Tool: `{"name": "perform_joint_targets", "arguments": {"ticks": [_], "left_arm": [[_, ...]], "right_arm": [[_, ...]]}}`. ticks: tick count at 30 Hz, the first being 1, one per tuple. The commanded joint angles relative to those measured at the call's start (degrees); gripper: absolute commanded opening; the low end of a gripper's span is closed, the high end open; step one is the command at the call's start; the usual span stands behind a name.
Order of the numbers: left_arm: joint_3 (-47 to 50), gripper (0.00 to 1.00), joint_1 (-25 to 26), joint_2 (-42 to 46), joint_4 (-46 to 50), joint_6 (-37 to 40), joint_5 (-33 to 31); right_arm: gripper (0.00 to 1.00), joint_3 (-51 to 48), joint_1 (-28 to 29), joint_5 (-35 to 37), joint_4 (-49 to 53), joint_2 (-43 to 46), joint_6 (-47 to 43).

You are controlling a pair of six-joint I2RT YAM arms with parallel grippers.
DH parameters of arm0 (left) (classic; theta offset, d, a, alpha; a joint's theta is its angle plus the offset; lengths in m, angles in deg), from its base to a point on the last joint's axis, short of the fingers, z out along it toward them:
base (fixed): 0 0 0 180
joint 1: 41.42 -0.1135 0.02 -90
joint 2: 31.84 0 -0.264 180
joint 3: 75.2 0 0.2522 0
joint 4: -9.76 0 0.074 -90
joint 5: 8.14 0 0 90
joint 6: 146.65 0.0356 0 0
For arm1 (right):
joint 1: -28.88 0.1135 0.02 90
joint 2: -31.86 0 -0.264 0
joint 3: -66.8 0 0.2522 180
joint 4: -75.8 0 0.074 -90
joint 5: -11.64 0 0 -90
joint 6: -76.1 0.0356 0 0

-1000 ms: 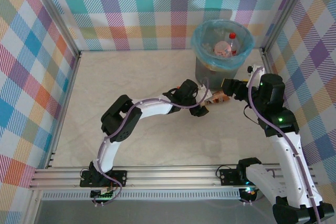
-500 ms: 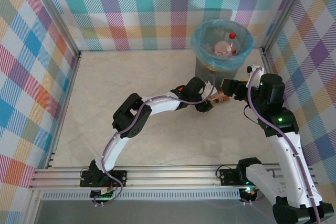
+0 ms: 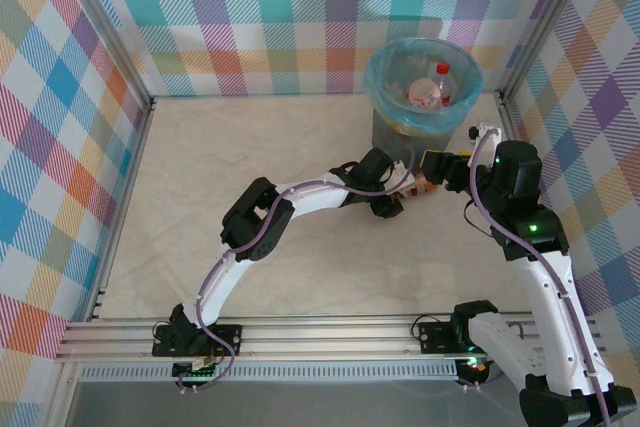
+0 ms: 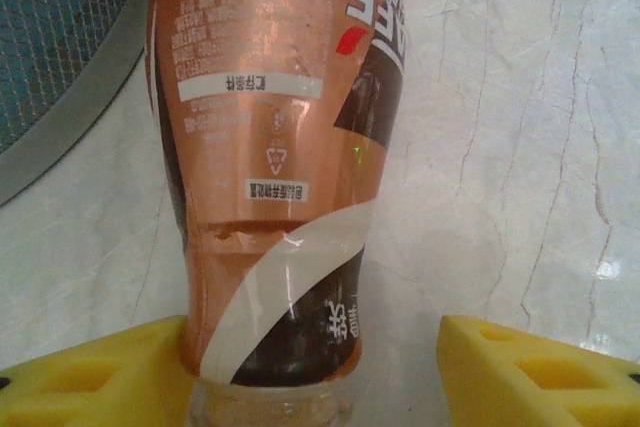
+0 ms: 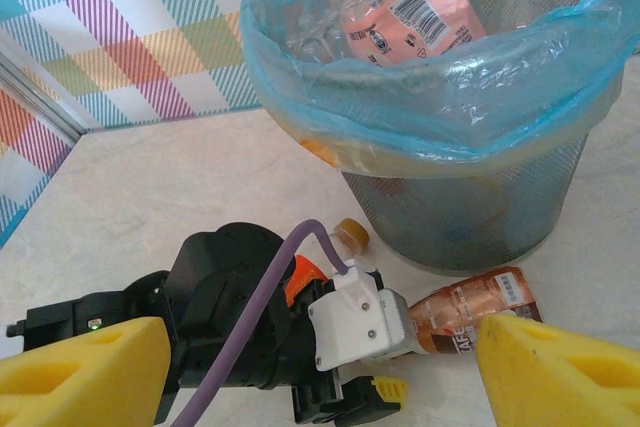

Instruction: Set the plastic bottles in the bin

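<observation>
We see one bottle [image 5: 465,312] lying on the table [image 3: 250,167] just beside the bin [image 5: 470,197], at its six o'clock; other bottles [image 5: 400,2] lie inside it.

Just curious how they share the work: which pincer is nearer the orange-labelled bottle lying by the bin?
Left. The left pincer straddles the orange-labelled bottle, one jaw touching it; the right pincer hangs open off to one side, clear of it.
</observation>
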Motion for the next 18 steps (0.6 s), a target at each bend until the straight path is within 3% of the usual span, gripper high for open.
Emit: {"name": "perform_joint_targets", "arguments": {"ticks": [1,7,10,18], "left_arm": [[-1.8,0.59,0.3,-0.6,2.9,1.5,1.6],[-3.2,0.46,0.4,-1.2,4.7,1.2,1.8],[-3.0,0.33,0.3,-0.5,5.3,1.2,2.8],[4.1,0.16,0.5,8.2,1.6,1.0,4.6]], "right_arm": [[0.8,-0.2,-0.1,-0.3,-1.5,0.4,-0.8],[0.8,0.3,-0.1,0.0,-1.3,0.9,-0.8],[0.8,0.6,-0.1,0.4,-1.3,1.0,-1.1],[0.8,3.8,-0.1,0.2,0.0,1.6,-1.3]]}}
